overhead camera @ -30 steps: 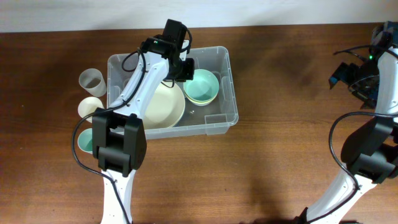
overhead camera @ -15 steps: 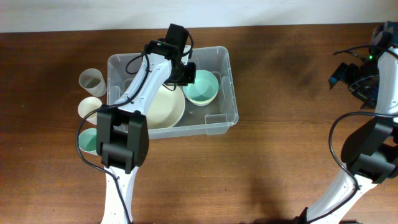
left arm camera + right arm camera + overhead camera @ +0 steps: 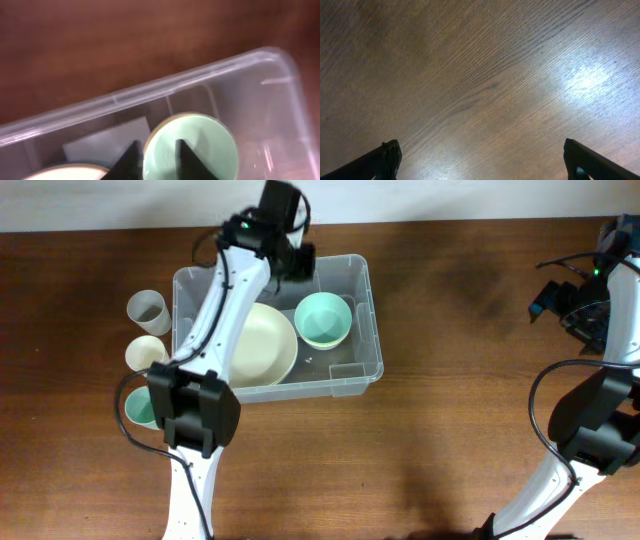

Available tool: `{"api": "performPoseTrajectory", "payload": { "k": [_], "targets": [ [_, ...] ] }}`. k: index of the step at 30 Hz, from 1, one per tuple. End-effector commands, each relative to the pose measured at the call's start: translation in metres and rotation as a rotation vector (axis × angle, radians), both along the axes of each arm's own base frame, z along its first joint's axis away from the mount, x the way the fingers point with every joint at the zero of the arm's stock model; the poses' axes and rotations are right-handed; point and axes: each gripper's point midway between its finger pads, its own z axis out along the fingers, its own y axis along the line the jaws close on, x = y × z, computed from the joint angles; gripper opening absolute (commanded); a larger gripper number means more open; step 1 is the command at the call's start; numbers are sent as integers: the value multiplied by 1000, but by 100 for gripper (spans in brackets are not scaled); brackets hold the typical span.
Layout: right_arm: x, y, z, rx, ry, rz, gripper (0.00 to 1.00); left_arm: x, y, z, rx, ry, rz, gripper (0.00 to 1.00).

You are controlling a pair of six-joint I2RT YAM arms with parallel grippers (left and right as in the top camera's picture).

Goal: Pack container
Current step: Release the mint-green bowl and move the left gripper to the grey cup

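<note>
A dark brown wooden worktop [image 3: 450, 380] fills the overhead view; on its left half, towards the far edge, lies the container [image 3: 374, 320], a large clear bin with rounded corners and a moulded rim, its long sides running left to right. The white left arm [image 3: 215, 315] reaches over it from the near side, crossing its left part. Inside, a wide cream dish [image 3: 265, 350] fills the left and middle of the base. Just to the right of the dish sits a smaller mint-green bowl [image 3: 323, 320], upright and open side up; whether the two touch cannot be told. A white label [image 3: 347, 368] shows on the base near the front right corner.

Outside the left wall stand three cups in a column: a translucent cup [image 3: 147, 309] farthest back, a cream cup [image 3: 143, 352] in the middle, and a mint-green cup [image 3: 137, 408] nearest, partly hidden by the arm.

The left end effector [image 3: 157, 160] hangs over the container's far rim; its black fingertips [image 3: 131, 160] stand partly apart above the bowl, holding nothing. The right end effector [image 3: 482, 162] is well apart at the right side, over bare wood; its fingers are spread wide and empty.
</note>
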Motion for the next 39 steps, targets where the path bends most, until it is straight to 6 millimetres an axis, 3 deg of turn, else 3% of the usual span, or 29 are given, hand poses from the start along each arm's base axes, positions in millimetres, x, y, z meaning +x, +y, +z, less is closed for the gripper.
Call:
{"api": "performPoseTrajectory", "payload": {
  "k": [1,2,3,7,8,17,23,26,32,39],
  "targets": [
    [-1,0,1,-2,0,-11,99,9,34,52,112,-124,105,79],
    [-1,0,1,-2,0,-11,99,9,46,58,137,-133,149,93],
    [-1,0,1,-2,0,-11,99,8,64,67,171,-140,227,99],
    [-1,0,1,-2,0,-11,99,-9,141,80,250,-96,506,99],
    [-1,0,1,-2,0,-11,99,-10,149,80,249,-85,529,99],
    [-1,0,1,-2,0,-11,99,-43,277,57,148,119,857,99],
    [-1,0,1,-2,0,-11,98,-53,311,25,71,246,917,99],
    [-1,0,1,-2,0,-11,99,-55,324,-9,78,332,937,99],
    [-1,0,1,-2,0,-11,99,-50,325,-51,81,418,936,99],
    [-1,0,1,-2,0,-11,99,-48,334,-76,83,454,970,99]
  ]
}}
